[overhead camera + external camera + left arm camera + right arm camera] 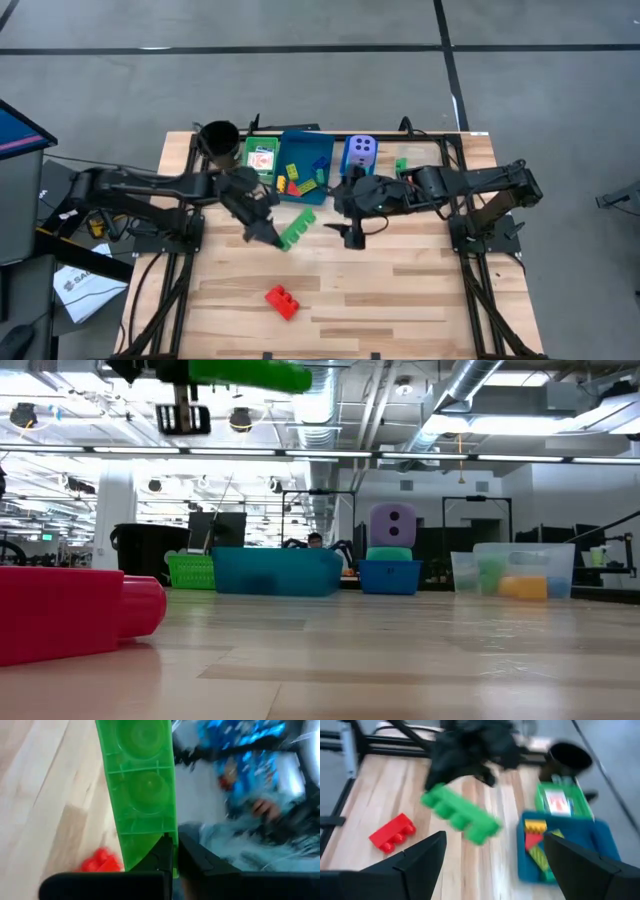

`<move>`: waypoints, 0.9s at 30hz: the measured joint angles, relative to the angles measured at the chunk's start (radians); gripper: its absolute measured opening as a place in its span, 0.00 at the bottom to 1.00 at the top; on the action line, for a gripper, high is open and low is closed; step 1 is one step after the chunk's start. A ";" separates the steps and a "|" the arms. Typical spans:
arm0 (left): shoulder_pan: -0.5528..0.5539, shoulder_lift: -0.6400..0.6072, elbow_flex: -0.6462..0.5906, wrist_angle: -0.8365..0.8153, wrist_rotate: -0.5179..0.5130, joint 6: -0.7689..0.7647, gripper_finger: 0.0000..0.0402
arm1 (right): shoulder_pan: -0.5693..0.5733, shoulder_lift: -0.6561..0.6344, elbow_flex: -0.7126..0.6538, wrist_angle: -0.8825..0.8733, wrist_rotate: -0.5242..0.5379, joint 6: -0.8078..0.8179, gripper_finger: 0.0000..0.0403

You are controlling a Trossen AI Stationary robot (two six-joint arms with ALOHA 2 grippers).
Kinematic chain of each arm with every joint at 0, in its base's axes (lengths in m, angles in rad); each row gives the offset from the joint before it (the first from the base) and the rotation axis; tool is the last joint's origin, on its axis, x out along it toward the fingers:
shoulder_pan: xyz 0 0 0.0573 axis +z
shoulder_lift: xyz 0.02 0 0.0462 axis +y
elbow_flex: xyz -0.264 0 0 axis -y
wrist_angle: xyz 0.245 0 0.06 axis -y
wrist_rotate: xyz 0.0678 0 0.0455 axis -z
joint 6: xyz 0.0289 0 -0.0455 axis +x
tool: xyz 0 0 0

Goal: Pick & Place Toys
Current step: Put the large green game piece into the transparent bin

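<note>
long brick (297,229): bright green. small brick (282,301): red. dice cube (360,152): purple, dark dots. middle tray (304,147): blue. card tray (247,150): green. cup (219,137): black. table (400,290): pale wood.

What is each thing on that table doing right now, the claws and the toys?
left gripper: shut on the long green brick, lifted.
long green brick: held in the air.
right gripper: open, empty.
red brick: lying loose on the table.
blue tray: holds several bricks.
purple dice: resting on a small blue tray.
</note>
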 joint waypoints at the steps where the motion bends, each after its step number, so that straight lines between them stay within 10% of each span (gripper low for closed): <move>1: 0.009 -0.015 0.000 0.024 0.001 -0.023 0.01 | 0.007 0.000 0.000 0.013 -0.004 -0.039 0.82; 27: 0.005 -0.074 0.000 0.425 0.157 -0.280 0.00 | 0.006 0.002 0.000 0.134 -0.025 -0.230 0.82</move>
